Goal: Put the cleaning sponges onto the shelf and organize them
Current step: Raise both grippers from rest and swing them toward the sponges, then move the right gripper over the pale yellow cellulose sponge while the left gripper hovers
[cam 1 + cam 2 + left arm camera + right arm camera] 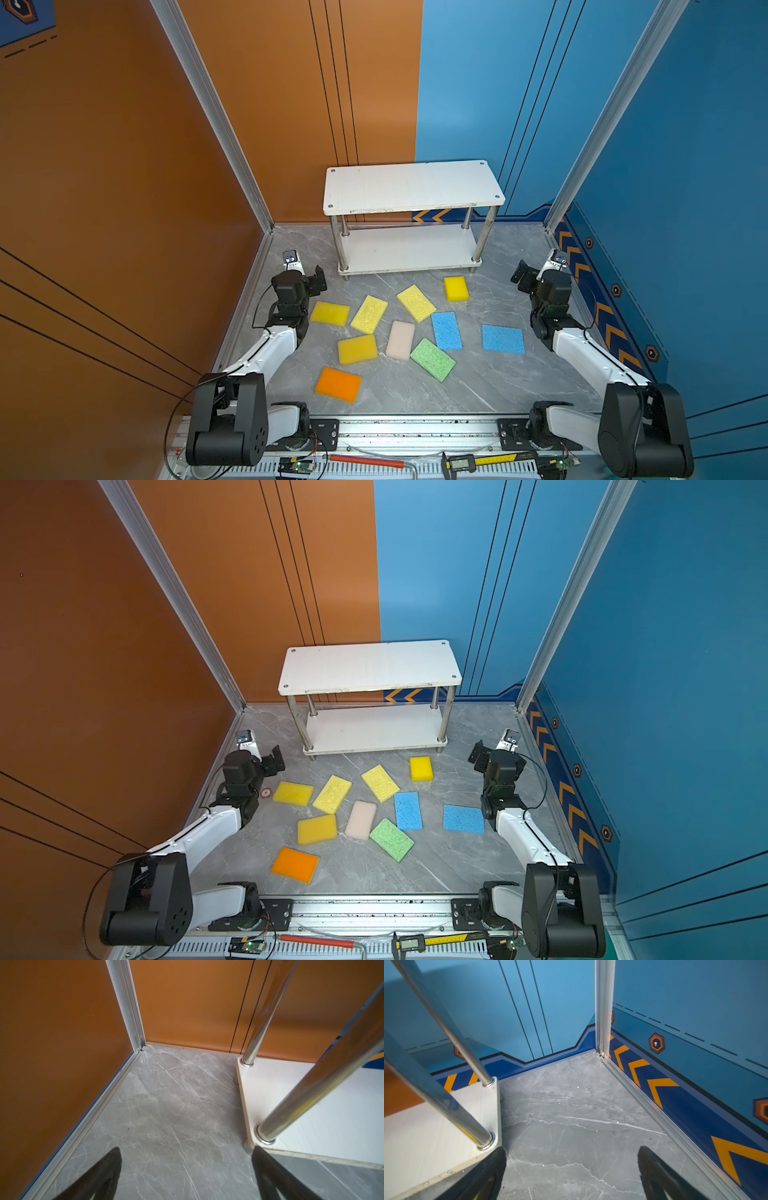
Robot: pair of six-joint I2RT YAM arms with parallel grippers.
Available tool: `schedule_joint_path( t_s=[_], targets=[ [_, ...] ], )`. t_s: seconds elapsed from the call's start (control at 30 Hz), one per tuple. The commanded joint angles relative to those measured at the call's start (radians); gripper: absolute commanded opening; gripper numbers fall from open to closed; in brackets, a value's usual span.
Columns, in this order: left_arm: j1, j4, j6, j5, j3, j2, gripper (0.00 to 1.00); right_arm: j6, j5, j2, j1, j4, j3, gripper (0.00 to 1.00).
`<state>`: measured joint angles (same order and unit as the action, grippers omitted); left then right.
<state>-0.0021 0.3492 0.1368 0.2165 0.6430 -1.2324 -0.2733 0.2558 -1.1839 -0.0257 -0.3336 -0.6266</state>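
Shelf [370,667] — two-tier rack on metal posts [337,241], standing at the back of the grey marbled tabletop [478,386]. Its top board [411,187] and lower board [407,249] are bare in both top views, so nothing is stowed and the task is judged not yet begun. Cleaning sponges, ten, all flat on the tabletop in front of the shelf, scattered at mixed angles as loose stock awaiting sorting: thick yellow sponge [456,288] nearest the shelf, toward its right end; porous yellow sponge [416,303] and second porous yellow sponge [369,314] at the middle; rear smooth yellow sponge [330,313] just beside the left arm [270,349]; front smooth yellow sponge [358,349]; beige-pink sponge [400,340], its corner seemingly touching the green sponge [433,359]; middle blue sponge [446,331]; right blue sponge [503,339], set apart near the right arm [582,349]; orange sponge [338,384], closest to the tabletop's near edge. Left gripper [186,1152] — jaws spread to full width, nothing held; only bare tabletop lies between them, with the shelf's left end just beside. Right gripper [572,1149], likewise spread wide and empty, beside the shelf's right end. Judged reason for this stance: the arms flank the pile, leaving the middle unobstructed, with stock near each side. Flat foam probably wants an edge pinch from above, and the top board looks the easier first target.
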Motion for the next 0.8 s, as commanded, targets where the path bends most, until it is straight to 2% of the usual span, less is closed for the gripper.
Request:
schedule_joint_path(
  t_s=[0.0,0.13,0.23,0.33,0.43,0.63,0.77],
  targets=[
    [-0.007,-0.421,0.165,0.047,0.139,0.046,0.98,-0.183,-0.029,0.033,-0.04,0.394,-0.107,1.0],
    [-0.014,-0.693,0.319,-0.045,0.224,0.089,0.98,-0.232,-0.19,0.044,-0.054,0.631,-0.23,1.0],
    [-0.032,-0.727,0.379,-0.166,0.2,0.151,0.98,-0.232,-0.296,0.048,-0.044,0.758,-0.296,1.0],
    [-0.064,-0.791,0.431,-0.216,0.186,0.199,0.98,-0.214,-0.363,0.062,-0.019,0.866,-0.341,1.0],
    [-0.08,-0.845,0.474,-0.322,0.179,0.225,0.98,-0.212,-0.465,0.087,0.0,0.932,-0.354,1.0],
    [-0.153,-0.953,0.517,-0.472,0.179,0.287,0.98,-0.221,-0.539,0.11,0.097,1.068,-0.373,1.0],
    [-0.233,-1.013,0.539,-0.522,0.172,0.333,0.98,-0.233,-0.511,0.116,0.228,1.14,-0.385,1.0]
  ],
)
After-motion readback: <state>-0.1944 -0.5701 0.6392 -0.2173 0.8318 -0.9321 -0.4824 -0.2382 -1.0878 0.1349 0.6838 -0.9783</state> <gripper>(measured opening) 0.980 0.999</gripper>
